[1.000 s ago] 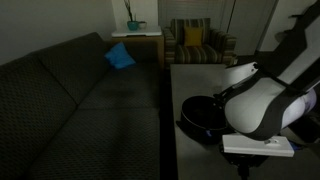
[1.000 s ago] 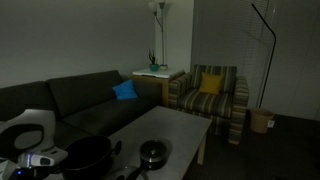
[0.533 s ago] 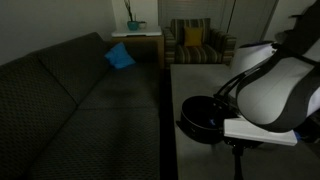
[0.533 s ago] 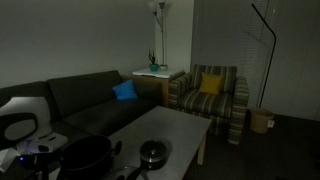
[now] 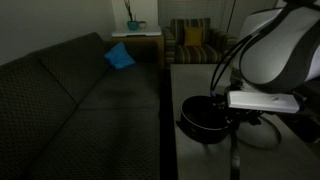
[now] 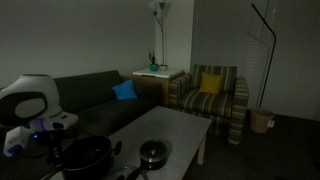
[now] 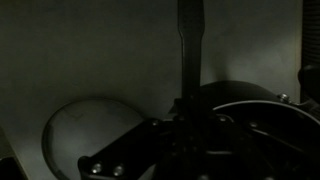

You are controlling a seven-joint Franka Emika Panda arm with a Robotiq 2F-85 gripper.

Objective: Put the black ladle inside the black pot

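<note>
The room is dim. The black pot (image 5: 203, 115) sits on the pale table near the sofa side; it also shows in an exterior view (image 6: 86, 156) and at the right of the wrist view (image 7: 245, 95). My gripper (image 5: 238, 125) hangs over the table beside the pot, with the jaws closed round the black ladle (image 5: 236, 152), which dangles below it. In the wrist view the ladle's long thin handle (image 7: 188, 45) runs straight up from the gripper (image 7: 186, 125). The ladle's bowl is too dark to make out.
A glass lid (image 6: 153, 152) lies on the table (image 6: 170, 122) beside the pot and shows as a pale oval in the wrist view (image 7: 85, 130). A dark sofa (image 5: 80, 100) runs along the table's side. A striped armchair (image 6: 212, 95) stands beyond its far end.
The arm has risen and swung up over the last second, and the gripper has lifted higher above the table with the ladle still in it. Pot and lid have not moved.
</note>
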